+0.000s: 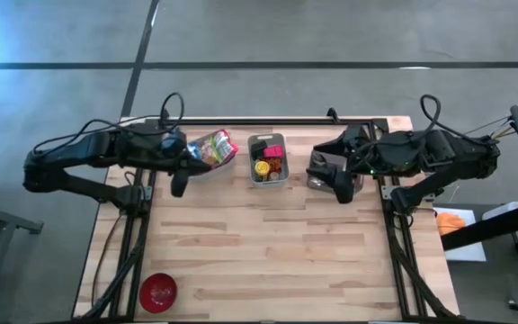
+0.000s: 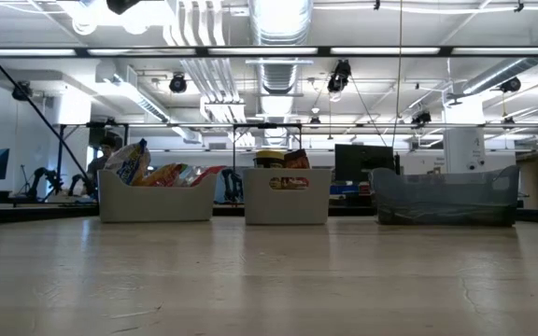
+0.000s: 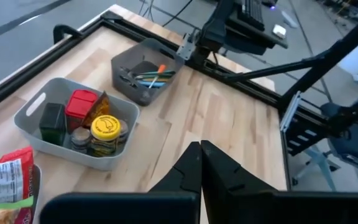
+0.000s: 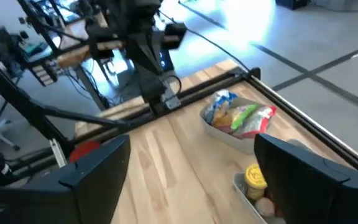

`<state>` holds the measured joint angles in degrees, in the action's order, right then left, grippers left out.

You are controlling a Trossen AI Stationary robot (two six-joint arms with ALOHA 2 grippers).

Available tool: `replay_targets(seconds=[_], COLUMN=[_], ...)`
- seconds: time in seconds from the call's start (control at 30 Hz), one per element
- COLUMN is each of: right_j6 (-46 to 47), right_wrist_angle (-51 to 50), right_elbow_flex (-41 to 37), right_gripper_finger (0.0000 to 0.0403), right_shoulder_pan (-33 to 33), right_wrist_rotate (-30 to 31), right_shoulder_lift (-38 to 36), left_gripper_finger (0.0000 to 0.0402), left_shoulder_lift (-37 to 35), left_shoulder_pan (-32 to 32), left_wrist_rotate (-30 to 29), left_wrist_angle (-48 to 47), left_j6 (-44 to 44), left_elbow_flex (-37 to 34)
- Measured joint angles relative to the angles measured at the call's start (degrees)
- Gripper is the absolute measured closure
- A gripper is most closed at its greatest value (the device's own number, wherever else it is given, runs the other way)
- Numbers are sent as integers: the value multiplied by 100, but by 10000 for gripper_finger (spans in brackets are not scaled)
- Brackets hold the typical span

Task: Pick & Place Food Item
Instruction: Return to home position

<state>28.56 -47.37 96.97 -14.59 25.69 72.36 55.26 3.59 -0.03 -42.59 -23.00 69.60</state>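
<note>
Wooden table (image 1: 268, 243): we see the red seasoning can (image 3: 81, 104) and black seasoning can (image 3: 51, 122) in the middle gray bin (image 1: 268, 138). Left gripper (image 1: 179, 187) hangs by the snack bin (image 2: 157, 203), fingers pressed together. Right gripper (image 1: 342, 193) by the dark bin (image 2: 446, 203), fingers wide apart.

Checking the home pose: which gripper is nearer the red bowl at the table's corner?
Left. The left gripper hangs beyond the red bowl on its side; the right gripper is across the table, by the dark bin.
</note>
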Motion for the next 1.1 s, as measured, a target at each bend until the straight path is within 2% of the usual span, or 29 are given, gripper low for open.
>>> replay_targets(seconds=[0.07, 0.17, 0.33, 0.43, 0.57, 0.73, 0.8, 0.97, 1.1], right_j6=[-15, -215, -615, -876, -1087, -1087, -1043, -1177, -1320], right_wrist_angle=[-51, -47, -44, -42, -33, 164, 447, 1556, 2458], right_elbow_flex=[-2, -2, -2, -2, -64, -512, -896, -2189, -3197], right_gripper_finger=[96, 161, 296, 373, 382, 382, 382, 381, 381], right_shoulder_pan=[-2, -2, -2, -6, -17, -17, -47, -151, -155], right_wrist_rotate=[-2, -1, -2, 0, 132, 295, 271, 213, -71], right_shoulder_lift=[2, -18, -113, -246, -471, -982, -1288, -2179, -2818], left_gripper_finger=[400, 400, 400, 400, 400, 400, 400, 401, 401], left_shoulder_lift=[-140, -377, -801, -1082, -1338, -1813, -2002, -2541, -2941], left_shoulder_pan=[-15, -17, -6, -11, -79, -109, -109, -109, -109], left_wrist_rotate=[4, 28, -41, -40, 120, 155, 155, 164, 260], left_wrist_angle=[-7, -88, -577, -717, -687, -635, -505, 636, 1369], left_j6=[-6, 52, 1220, 818, 1070, 1193, 1198, 1390, 1721], left_elbow_flex=[-36, -58, -52, -63, -91, -661, -1028, -2073, -2855])
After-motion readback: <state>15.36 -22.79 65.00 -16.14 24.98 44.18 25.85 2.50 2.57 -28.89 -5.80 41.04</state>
